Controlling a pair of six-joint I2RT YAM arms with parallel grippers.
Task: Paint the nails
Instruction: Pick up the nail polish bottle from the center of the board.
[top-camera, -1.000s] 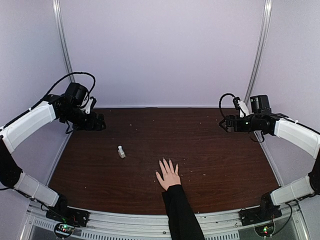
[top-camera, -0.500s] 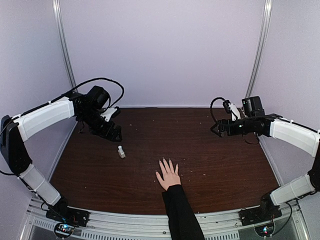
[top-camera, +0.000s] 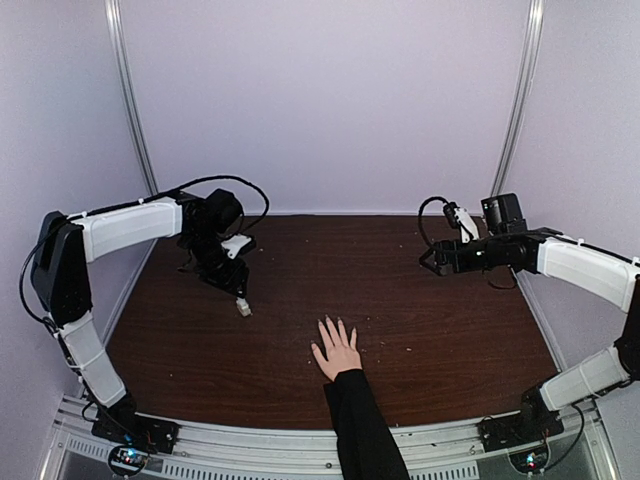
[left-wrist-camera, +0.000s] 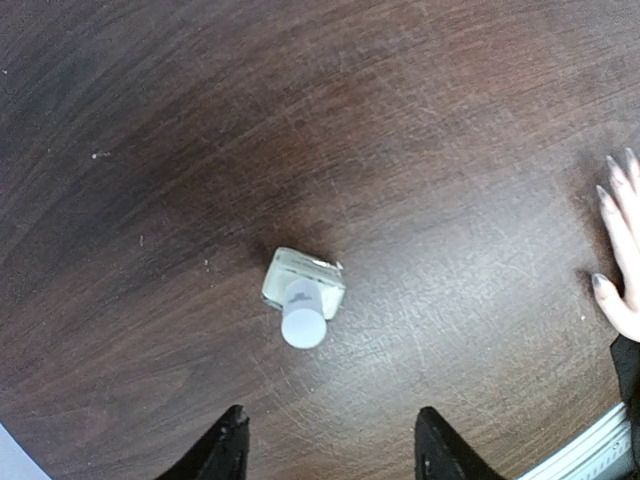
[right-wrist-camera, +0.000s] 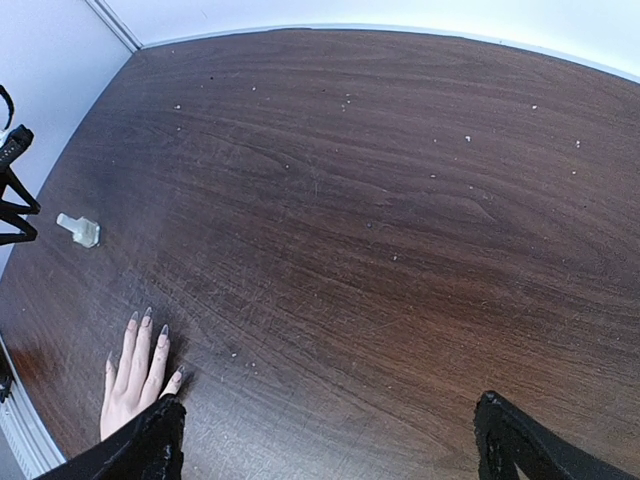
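Note:
A light-skinned hand (top-camera: 337, 352) with a black sleeve lies flat on the brown table, fingers spread. Its nails (right-wrist-camera: 147, 318) look long and dark-tipped; they also show at the right edge of the left wrist view (left-wrist-camera: 601, 195). A small clear bottle (top-camera: 243, 306) with a white cap (left-wrist-camera: 303, 325) stands left of the hand. My left gripper (top-camera: 237, 288) hovers right over the bottle, open and empty, with the bottle just ahead of its fingertips (left-wrist-camera: 330, 445). My right gripper (top-camera: 430, 258) is open and empty, high over the table's right side, far from the hand (right-wrist-camera: 335, 440).
The table (top-camera: 420, 320) has small pale specks scattered on it. White walls and two metal posts (top-camera: 130, 110) close in the back and sides. The sleeve (top-camera: 360, 420) reaches in over the near edge.
My left arm has swung right and down from the left wall to just above the bottle. My right gripper has moved a little to the left. The hand and the bottle have not moved.

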